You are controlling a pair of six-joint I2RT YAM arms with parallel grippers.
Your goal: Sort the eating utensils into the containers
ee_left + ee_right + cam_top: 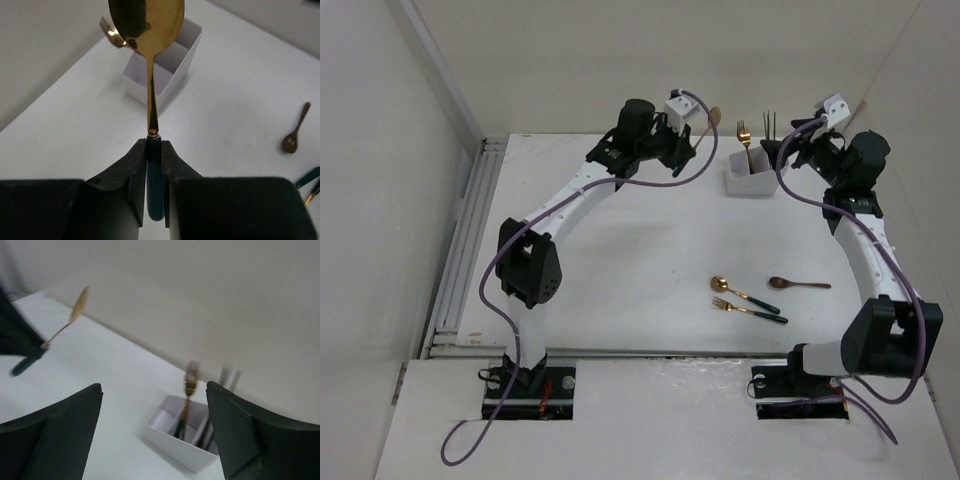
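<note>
Left wrist view: the left gripper (154, 146) is clamping the dark green handle of the held spoon (149, 30), its jaws nearly together on it and the gold bowl pointing away from the wrist toward the holder (172, 62). Gripping the handle is leaving the whole neck and bowl free. With the bowl above the grip, the piece would probably enter handle-first unless the wrist turns over. In the top external view this spoon is hanging clear of the table (620, 270), just left of the holder and not yet above it, so the step in hand is judged to be the carry toward the right gripper for a handover. A fork (744, 135) is standing in the holder with its tines up, and chopsticks (770, 122) are standing further right. Which compartments they occupy is hard to tell, though the left end is looking vacant in the right wrist view. The right gripper (152, 390) is hovering beside the holder's right end with its jaws spread wide and nothing between them, apparently coming to take the spoon from the other arm. A loose spoon (735, 290), a loose fork (745, 309) and a brown spoon (798, 284) are lying flat, well apart from the holder, so sorting appears roughly half done.
</note>
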